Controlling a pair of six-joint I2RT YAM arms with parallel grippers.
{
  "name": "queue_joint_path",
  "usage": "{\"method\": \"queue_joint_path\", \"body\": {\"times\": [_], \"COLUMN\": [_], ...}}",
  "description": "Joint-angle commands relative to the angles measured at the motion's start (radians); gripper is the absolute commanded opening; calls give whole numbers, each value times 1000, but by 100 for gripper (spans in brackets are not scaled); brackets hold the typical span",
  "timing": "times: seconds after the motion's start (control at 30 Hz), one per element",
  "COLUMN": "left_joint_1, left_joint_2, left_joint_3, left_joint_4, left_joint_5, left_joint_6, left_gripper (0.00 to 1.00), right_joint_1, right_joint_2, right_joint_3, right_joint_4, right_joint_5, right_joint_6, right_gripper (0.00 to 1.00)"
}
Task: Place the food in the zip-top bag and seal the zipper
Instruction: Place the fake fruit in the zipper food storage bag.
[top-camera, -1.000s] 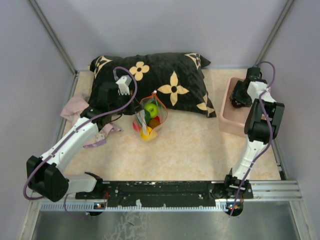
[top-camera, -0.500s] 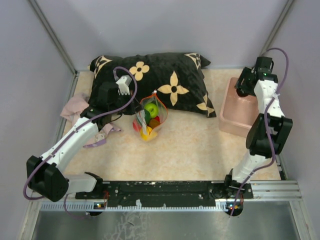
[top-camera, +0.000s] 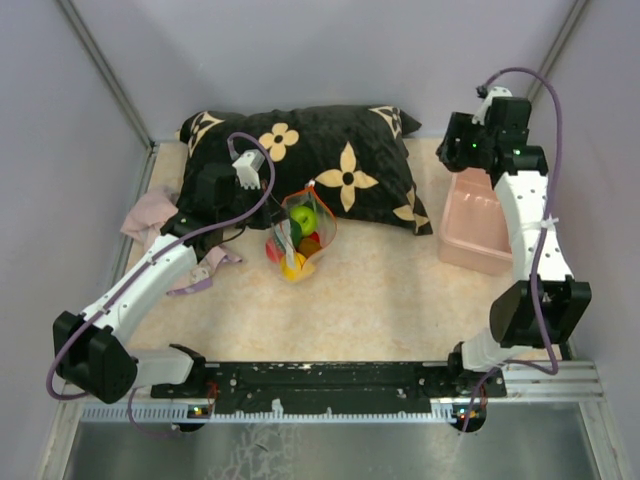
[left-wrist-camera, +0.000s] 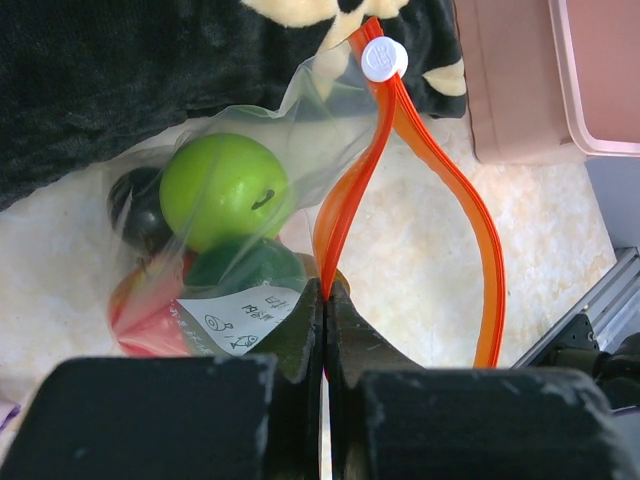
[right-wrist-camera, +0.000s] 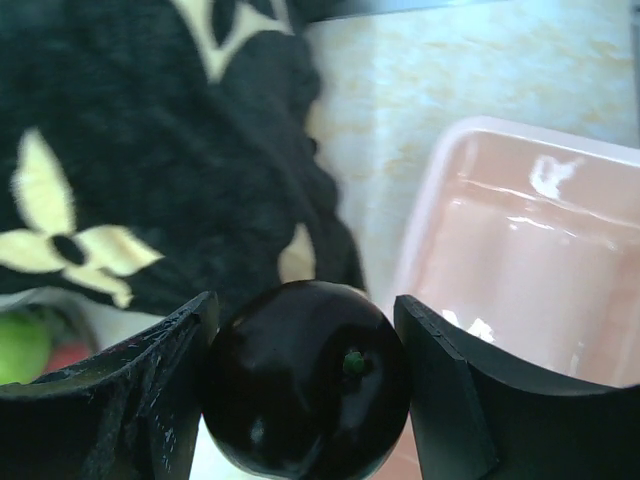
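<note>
The clear zip-top bag lies in front of the pillow, its mouth gaping. Inside it sit a green apple, a dark piece, a dark green piece and a red piece of food. The orange zipper loops open, with a white slider at its far end. My left gripper is shut on the near zipper strip at the bag's mouth. My right gripper is raised over the far left corner of the pink bin and is shut on a glossy near-black round fruit with a green dot.
A black pillow with cream flowers lies along the back, just behind the bag. A pink cloth is bunched under the left arm. The pink bin stands at the right edge. Grey walls close in on three sides.
My right arm has risen out of the pink bin and swung back and to the left, carrying the dark fruit. The left arm and the bag have stayed put.
</note>
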Motion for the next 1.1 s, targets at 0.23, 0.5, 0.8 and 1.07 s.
{"method": "queue_joint_path", "body": {"times": [0.23,0.5,0.8,1.07], "left_joint_1": [2,2,2,1], "left_joint_2": [-2,-7,-16,-25], "left_joint_3": [36,34,27,14], "left_joint_4": [43,48,57,64], "left_joint_5": [37,31,32,34], "left_joint_6": [-1,-9,-14,-19], "left_gripper": [0,0,0,0], "right_joint_1": [288,507,639,708], "right_joint_2": [-102,-124,-96,-50], "right_joint_3": [-18,-125,-200,-232], "right_joint_4": [217,375,441,405], "right_joint_5": [-172,-271,-318,-266], "right_joint_6": [-74,-85,-97,-136], "right_gripper": [49,49,50,55]}}
